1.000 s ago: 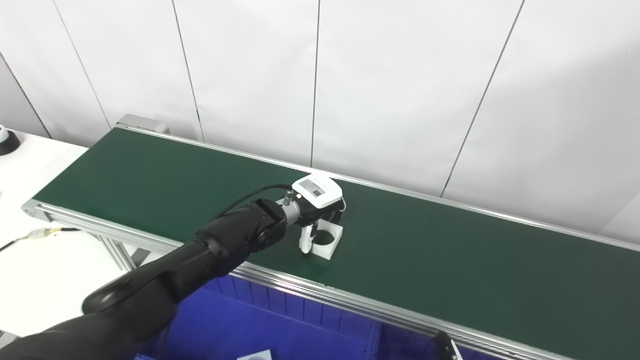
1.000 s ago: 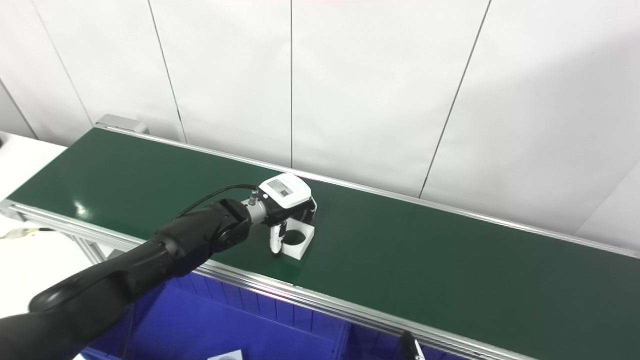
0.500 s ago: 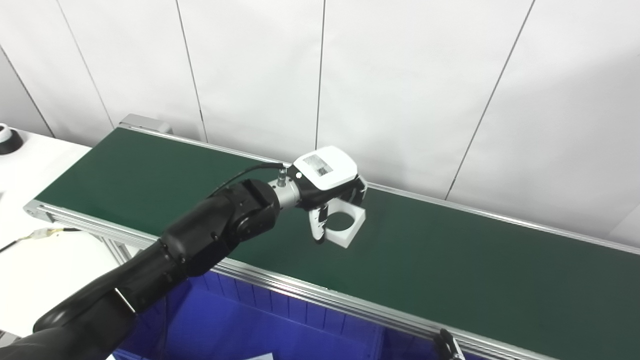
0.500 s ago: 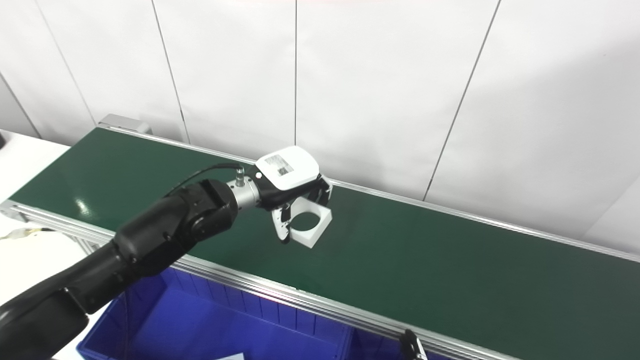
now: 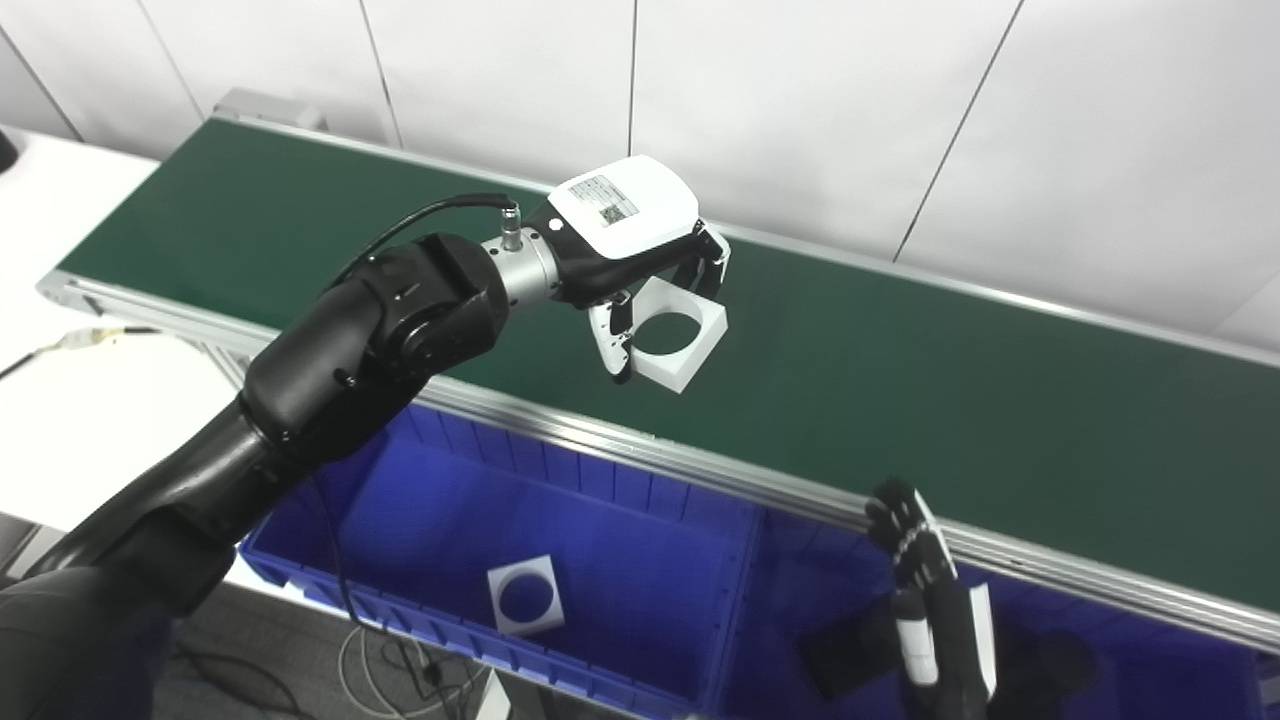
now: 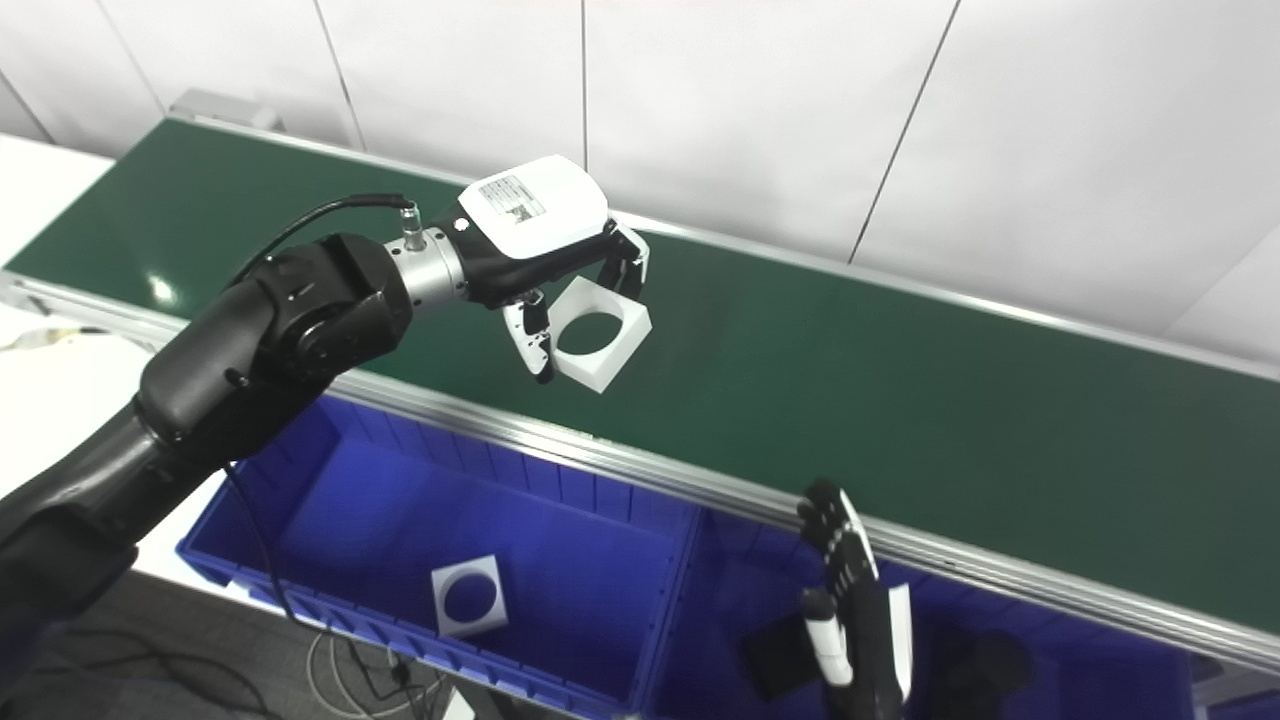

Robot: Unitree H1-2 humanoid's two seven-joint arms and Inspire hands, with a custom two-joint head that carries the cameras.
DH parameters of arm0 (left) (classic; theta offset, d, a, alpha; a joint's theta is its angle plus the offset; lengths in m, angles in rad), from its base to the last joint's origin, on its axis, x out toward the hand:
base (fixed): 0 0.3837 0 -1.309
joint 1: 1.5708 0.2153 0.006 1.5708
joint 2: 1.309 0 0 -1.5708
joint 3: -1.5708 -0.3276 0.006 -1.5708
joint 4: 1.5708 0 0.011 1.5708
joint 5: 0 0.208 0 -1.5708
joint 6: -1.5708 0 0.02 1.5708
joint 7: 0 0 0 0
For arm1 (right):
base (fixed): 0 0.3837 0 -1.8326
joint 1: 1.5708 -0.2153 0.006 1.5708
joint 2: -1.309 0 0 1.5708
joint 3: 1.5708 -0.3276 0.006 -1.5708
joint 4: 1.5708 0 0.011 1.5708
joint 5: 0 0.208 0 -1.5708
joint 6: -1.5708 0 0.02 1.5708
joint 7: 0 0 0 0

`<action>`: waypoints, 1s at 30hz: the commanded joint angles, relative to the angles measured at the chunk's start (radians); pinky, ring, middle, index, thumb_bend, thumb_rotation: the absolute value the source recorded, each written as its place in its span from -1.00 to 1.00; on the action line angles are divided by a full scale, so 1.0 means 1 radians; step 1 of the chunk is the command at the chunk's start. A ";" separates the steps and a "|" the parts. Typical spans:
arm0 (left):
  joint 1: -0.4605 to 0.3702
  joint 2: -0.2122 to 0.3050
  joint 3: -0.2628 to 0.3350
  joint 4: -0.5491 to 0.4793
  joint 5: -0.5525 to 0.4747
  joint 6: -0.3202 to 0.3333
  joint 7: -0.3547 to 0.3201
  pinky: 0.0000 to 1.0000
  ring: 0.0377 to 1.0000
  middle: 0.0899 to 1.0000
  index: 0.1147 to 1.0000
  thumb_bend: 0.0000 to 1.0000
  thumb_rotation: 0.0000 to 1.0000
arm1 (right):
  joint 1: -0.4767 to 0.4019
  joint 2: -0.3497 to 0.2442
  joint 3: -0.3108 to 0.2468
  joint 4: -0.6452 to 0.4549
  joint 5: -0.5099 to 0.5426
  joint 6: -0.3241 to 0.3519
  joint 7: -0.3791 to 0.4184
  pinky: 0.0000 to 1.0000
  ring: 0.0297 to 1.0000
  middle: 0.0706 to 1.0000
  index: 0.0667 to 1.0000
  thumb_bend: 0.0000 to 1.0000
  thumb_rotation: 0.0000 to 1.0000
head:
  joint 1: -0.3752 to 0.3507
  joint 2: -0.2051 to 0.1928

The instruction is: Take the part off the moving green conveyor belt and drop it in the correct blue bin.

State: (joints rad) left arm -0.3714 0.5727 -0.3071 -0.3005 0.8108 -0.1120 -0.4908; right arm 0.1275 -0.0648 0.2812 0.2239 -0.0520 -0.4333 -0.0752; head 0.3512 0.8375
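Observation:
My left hand is shut on a white square part with a round hole. It holds the part in the air above the near edge of the green conveyor belt, over the belt's aluminium rail. A blue bin sits below the belt at the left; a matching white square part lies on its floor. My right hand is low at the right with fingers straight and apart, holding nothing, over a second blue bin.
A dark flat object lies in the right bin. The belt's aluminium rail runs between the belt and the bins. A white table is at the left. White wall panels stand behind the belt.
My left hand has lifted the white part off the belt and drawn it toward the near rail. The camera has tilted down, bringing the bins and my right hand into view.

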 commanded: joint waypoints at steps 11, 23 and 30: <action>0.096 0.017 0.025 -0.102 0.000 -0.003 -0.074 -0.58 -0.47 -0.20 -0.11 0.04 -1.00 | 0.011 0.009 -0.050 -0.071 0.032 -0.036 0.063 0.74 0.76 0.75 0.80 0.71 0.84 | 0.048 0.028; 0.273 -0.015 0.011 -0.065 0.074 -0.018 -0.031 -0.56 -0.48 -0.26 -0.06 0.04 -1.00 | 0.007 0.005 -0.093 -0.052 0.045 -0.036 0.105 0.75 0.77 0.77 0.82 0.60 0.84 | 0.136 -0.024; 0.335 -0.031 0.011 0.013 0.131 -0.012 0.012 -0.57 -0.46 -0.27 -0.07 0.04 -1.00 | 0.002 0.011 -0.106 -0.046 0.052 -0.037 0.119 0.76 0.76 0.76 0.82 0.56 0.84 | 0.135 -0.030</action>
State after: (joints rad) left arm -0.0370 0.5393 -0.3056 -0.2851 0.9313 -0.1150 -0.5226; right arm 0.1394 -0.0641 0.1813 0.1979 -0.0109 -0.4333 0.0298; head 0.4878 0.8069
